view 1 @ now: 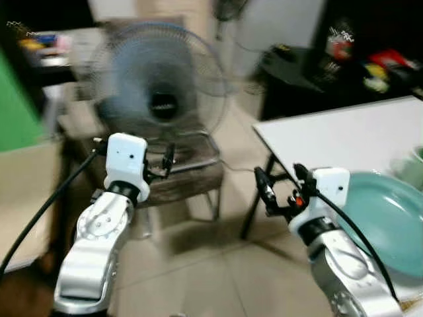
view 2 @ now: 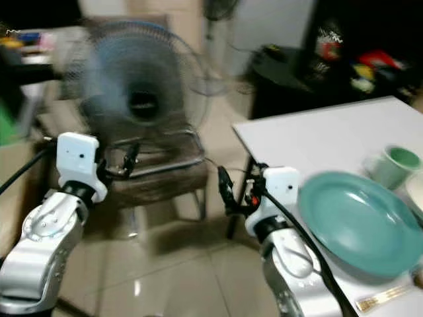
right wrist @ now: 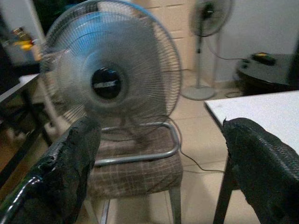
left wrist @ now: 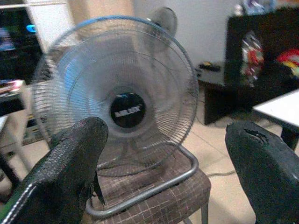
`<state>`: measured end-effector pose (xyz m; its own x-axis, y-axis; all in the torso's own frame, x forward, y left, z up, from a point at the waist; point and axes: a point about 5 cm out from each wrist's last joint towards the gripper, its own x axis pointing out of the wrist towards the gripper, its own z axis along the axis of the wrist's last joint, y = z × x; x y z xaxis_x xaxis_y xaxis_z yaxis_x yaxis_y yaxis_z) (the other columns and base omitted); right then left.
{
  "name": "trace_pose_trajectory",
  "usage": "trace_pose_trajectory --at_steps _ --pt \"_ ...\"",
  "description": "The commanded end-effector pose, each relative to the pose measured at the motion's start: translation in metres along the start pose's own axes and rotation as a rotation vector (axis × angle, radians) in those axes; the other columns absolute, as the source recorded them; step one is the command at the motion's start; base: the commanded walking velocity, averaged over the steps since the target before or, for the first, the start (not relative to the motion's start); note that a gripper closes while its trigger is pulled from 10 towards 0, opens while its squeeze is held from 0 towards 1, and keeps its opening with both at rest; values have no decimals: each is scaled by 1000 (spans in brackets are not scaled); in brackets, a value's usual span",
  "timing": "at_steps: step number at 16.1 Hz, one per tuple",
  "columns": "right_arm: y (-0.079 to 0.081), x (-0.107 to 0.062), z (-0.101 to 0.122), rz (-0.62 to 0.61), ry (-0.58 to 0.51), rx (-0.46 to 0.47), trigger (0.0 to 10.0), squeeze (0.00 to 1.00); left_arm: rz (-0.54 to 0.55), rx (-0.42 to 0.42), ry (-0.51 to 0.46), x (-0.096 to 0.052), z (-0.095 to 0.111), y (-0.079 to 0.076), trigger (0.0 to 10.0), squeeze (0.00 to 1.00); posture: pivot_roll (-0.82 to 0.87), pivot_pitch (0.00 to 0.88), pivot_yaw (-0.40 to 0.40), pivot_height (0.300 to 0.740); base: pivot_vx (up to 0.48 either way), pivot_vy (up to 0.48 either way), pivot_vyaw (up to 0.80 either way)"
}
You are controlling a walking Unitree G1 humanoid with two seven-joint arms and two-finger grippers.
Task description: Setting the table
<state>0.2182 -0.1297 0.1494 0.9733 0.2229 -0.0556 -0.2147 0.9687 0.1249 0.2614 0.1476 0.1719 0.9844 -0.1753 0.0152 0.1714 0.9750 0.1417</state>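
Observation:
A white table stands at the right. Near its front edge lies a large teal plate, with a green cup behind it and a pair of chopsticks in front. My right gripper hangs open and empty in the air just left of the table's corner and of the plate. Farther left, my left gripper is raised, open and empty, pointing at a fan. The head views are blurred.
A large blue-rimmed fan sits on a brown checked chair straight ahead. A black cabinet with coloured items stands behind the table. A standing fan is at the back wall. Tiled floor lies between chair and table.

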Motion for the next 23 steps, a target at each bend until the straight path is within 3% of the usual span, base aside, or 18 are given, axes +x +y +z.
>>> trace_pose_trajectory --at_steps 1,4,7,11,23 --pt "-2 0 2 -3 -8 1 10000 1000 -29 1 -9 1 3 -7 10000 0 45 0 3 740 0 0 800" --pt "-7 7 -6 -41 34 -38 10000 1000 -13 33 0 3 1 1 10000 0 55 0 3 740 0 280 192" --pt "-9 -2 -4 -41 21 39 10000 1000 -24 30 7 5 2 -1 10000 0 42 0 23 740 0 289 0" --pt "-9 1 -2 -55 7 41 10000 1000 -30 38 23 4 -2 -2 10000 0 38 0 29 740 0 292 0" --pt "-9 15 -1 -27 3 82 10000 1000 9 52 26 3 0 4 10000 0 77 0 7 740 0 264 800"
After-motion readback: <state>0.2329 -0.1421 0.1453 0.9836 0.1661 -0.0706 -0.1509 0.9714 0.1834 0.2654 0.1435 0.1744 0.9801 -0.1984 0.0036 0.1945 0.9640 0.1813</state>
